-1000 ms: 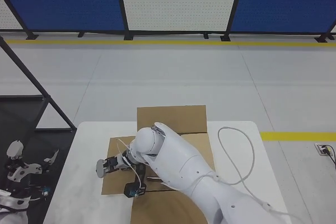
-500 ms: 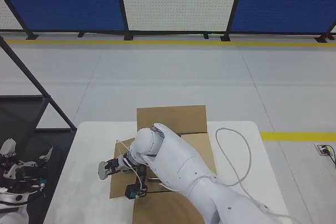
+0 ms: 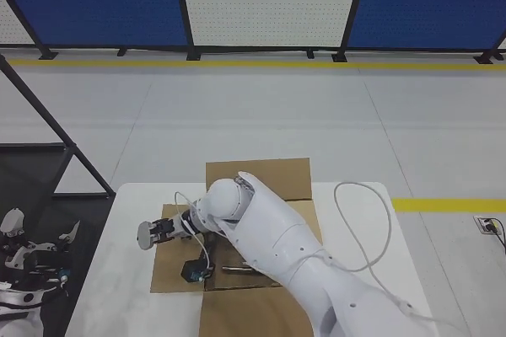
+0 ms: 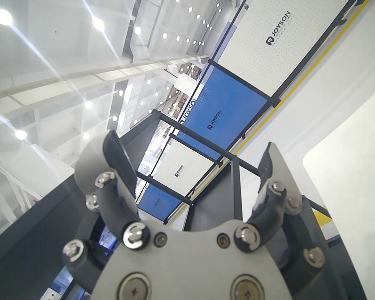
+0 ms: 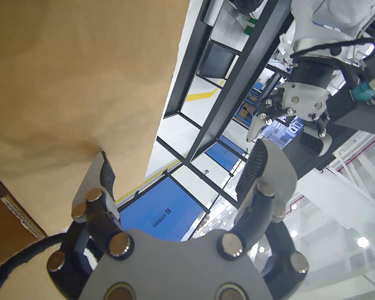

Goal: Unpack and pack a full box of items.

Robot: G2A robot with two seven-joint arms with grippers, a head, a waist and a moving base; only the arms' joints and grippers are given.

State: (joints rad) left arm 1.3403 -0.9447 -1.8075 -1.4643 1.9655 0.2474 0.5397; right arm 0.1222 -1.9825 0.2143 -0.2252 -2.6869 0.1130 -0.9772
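Cardboard fills much of the right wrist view: it is the side flap (image 5: 65,63) of the box (image 3: 257,179), which sits on the white bench (image 3: 126,278) with its flaps folded out flat, its inside partly hidden under the right arm that reaches across it. The right claw (image 5: 181,152) hangs just outside the box, over the outer edge of that side flap, jaws spread wide and holding nothing. One finger (image 5: 107,170) lies right against the flap's free edge, though I cannot tell whether it presses on it. The left claw (image 4: 190,145) is well apart from the box, out past the bench edge by the black rack (image 3: 25,181), also wide open and empty. My reading is that the flap is being pushed outward to clear the box mouth before anything is lifted out, so the unpacking itself is hardly begun. To do this well, the pad should stay flat on the flap near its free edge rather than at a corner, and the push should follow the fold line's swing, outward and down, so the board bends at the crease and does not buckle. A sideways shove would likely slide the whole box along the bench, so the press wants to be gentle. Once the flap lies flat beside the box, the arm must lift clear before reaching in.
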